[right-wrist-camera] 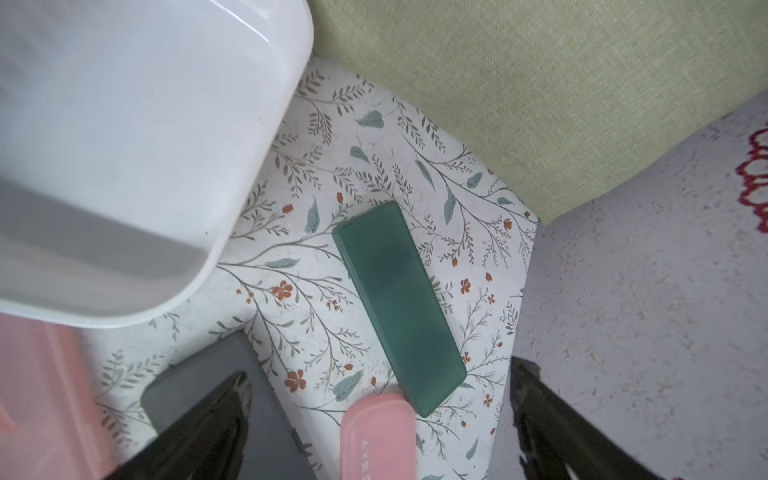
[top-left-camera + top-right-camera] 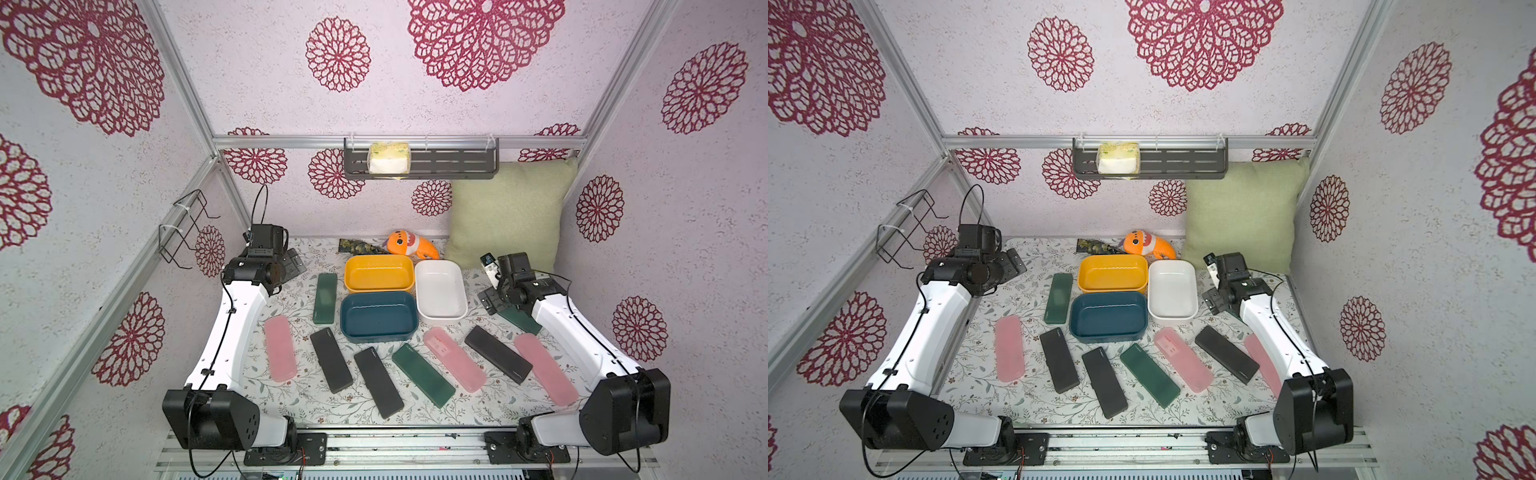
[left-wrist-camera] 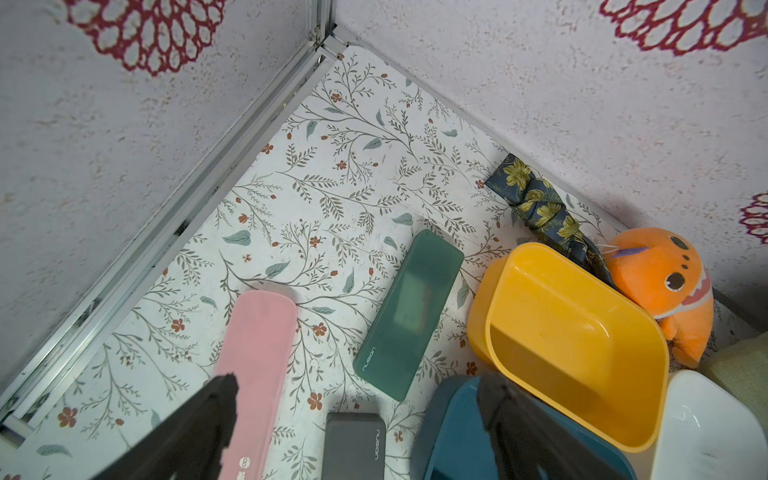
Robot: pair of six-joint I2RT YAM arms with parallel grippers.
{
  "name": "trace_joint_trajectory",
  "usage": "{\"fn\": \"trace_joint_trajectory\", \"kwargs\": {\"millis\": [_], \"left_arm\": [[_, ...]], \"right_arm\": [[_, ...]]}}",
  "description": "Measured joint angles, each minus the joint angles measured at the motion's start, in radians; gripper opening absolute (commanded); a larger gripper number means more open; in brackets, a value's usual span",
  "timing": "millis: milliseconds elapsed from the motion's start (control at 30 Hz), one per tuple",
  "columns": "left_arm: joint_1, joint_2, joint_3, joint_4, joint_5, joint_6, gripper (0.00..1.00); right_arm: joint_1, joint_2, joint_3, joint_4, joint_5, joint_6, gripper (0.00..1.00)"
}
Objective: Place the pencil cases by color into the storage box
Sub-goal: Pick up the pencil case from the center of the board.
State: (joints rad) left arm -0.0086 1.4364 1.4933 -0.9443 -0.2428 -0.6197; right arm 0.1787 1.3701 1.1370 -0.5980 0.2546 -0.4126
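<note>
Several pencil cases lie flat on the floral table. In both top views a green one point(image 2: 325, 298) lies left of the tubs, and pink point(image 2: 280, 348), black point(image 2: 331, 360), black point(image 2: 378, 382), green point(image 2: 423, 375), pink point(image 2: 454, 359), black point(image 2: 498, 354) and pink point(image 2: 545, 369) ones fan across the front. Another green case point(image 1: 395, 303) lies under my right gripper point(image 1: 382, 374), which hangs open and empty above it. My left gripper point(image 3: 359, 386) is open and empty over the rear left, near the left green case point(image 3: 409, 313). The storage tubs, yellow point(image 2: 379, 273), blue point(image 2: 378, 316) and white point(image 2: 440, 295), hold nothing.
An orange plush toy point(image 2: 409, 245) and a folded dark floral cloth point(image 2: 359, 246) lie behind the tubs. A green cushion point(image 2: 509, 208) leans in the rear right corner. A wall shelf point(image 2: 419, 164) holds a sponge; a wire rack point(image 2: 185, 228) hangs at left.
</note>
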Motion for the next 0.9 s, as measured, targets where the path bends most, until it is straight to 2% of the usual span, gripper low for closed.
{"fn": "trace_joint_trajectory", "kwargs": {"millis": [200,367,567,900], "left_arm": [[0.051,0.051,0.013,0.005,0.045,0.002,0.97],[0.060,0.058,0.014,0.013,0.068,-0.003,0.97],[0.060,0.069,0.041,0.012,0.074,-0.010,0.97],[0.060,0.071,0.047,0.011,0.069,-0.018,0.97]], "right_arm": [[-0.150,0.026,-0.019,0.056,-0.138,-0.187,0.99],[-0.192,0.177,0.005,0.061,-0.212,-0.280,0.99],[-0.262,0.368,0.045,0.040,-0.240,-0.306,0.99],[-0.285,0.392,0.082,0.030,-0.241,-0.317,0.99]]}}
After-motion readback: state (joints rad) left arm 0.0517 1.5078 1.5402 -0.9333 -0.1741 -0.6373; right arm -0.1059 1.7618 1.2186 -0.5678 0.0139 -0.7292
